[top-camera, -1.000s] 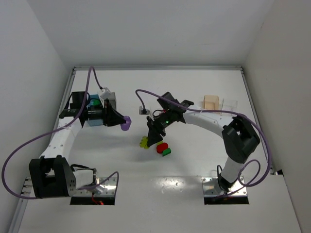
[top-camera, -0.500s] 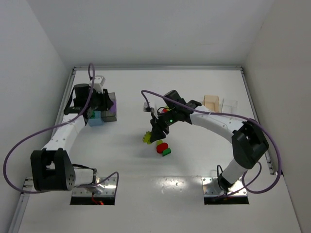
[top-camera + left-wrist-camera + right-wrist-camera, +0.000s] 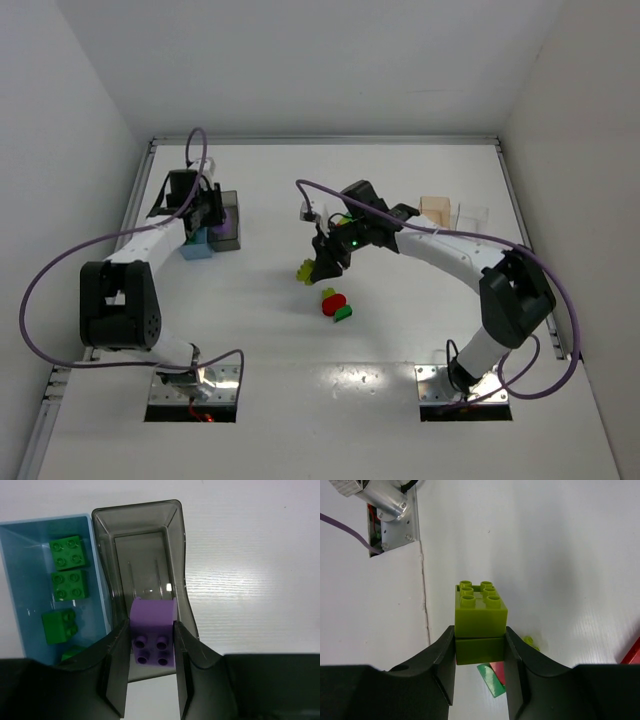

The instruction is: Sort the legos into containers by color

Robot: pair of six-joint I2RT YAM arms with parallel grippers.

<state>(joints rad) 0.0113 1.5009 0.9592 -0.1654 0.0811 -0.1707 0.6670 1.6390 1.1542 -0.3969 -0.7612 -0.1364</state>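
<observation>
- Our left claw (image 3: 151, 647) clamps a purple brick (image 3: 152, 617), now over the grey bin (image 3: 172, 535) after swinging in from the open table (image 3: 400, 330); green bricks (image 3: 67, 552) lie in the blue bin (image 3: 25, 590) beside it
- Our right claw (image 3: 480, 642) grips a yellow-green brick (image 3: 481, 607), carried a little back from the red brick (image 3: 333, 298) on the table

The left arm (image 3: 150, 245) and right arm (image 3: 440, 255) are white with black joints. Purple cables (image 3: 312, 182) trail behind the black left gripper (image 3: 151, 630) and right gripper (image 3: 480, 632).

Smooth plastic: purple brick (image 3: 152, 617), lime brick (image 3: 481, 615); translucent glossy plastic: grey bin (image 3: 142, 545); opaque plastic: blue bin (image 3: 25, 580); matt: table (image 3: 250, 580).
</observation>
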